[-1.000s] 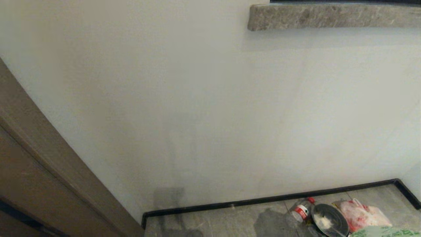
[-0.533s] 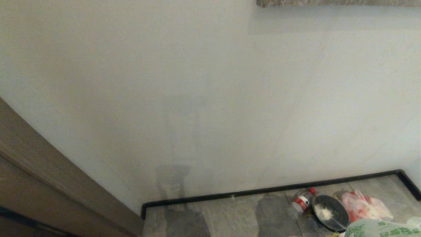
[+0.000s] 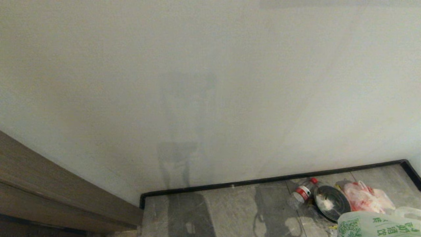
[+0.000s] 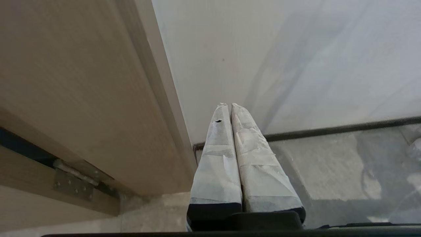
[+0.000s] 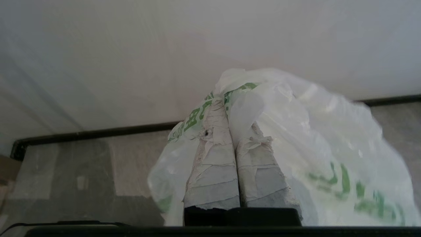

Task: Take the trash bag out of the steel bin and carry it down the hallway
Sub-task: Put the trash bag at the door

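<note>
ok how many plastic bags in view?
2. The trash bag, white with green print, is clamped in the right gripper. A pinkish-red bag lies on the floor by the baseboard, right of the steel bin. Others may be out of frame.

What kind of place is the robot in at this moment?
Probably the corner of an indoor hallway: a white wall meets grey marble-look floor tiles along a black baseboard, with a brown door frame at the left. Litter lies on the floor.
</note>
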You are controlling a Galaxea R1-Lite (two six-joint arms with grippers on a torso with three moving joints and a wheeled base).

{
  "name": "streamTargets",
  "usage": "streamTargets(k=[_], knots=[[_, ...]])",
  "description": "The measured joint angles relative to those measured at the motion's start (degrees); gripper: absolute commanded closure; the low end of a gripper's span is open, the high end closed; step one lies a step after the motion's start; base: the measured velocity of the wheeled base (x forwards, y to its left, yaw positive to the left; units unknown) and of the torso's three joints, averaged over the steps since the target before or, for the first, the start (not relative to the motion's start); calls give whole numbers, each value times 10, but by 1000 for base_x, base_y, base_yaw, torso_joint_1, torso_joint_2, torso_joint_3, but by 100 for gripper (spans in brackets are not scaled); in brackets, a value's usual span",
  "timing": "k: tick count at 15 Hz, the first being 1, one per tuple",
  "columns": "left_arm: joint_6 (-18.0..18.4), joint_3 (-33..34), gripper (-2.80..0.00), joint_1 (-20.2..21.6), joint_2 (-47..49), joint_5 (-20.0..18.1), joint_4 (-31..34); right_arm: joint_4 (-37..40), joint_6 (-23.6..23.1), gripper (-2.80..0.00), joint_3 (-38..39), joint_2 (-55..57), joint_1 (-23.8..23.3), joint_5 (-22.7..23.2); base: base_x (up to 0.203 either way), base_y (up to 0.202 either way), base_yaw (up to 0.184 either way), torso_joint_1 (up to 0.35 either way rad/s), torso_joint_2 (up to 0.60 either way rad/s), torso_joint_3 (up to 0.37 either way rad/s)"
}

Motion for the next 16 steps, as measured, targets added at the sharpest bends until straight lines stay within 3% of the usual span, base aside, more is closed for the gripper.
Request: streamTargets(k=[7, 11, 13, 16], knots=[[1, 0, 0, 0, 0, 0, 0, 27, 0, 0, -12, 2, 0, -1, 0, 0, 0, 2, 0, -42], [1, 0, 0, 0, 0, 0, 0, 167, 5, 0, -189, 84, 0, 1, 0, 0, 0, 0, 0, 0], [1, 0, 0, 0, 0, 0, 0, 219, 5, 0, -257, 166, 0, 26, 0, 0, 0, 0, 0, 0], [1, 0, 0, 0, 0, 0, 0, 209, -13, 0, -319, 310, 0, 77, 0, 0, 0, 0, 0, 0]])
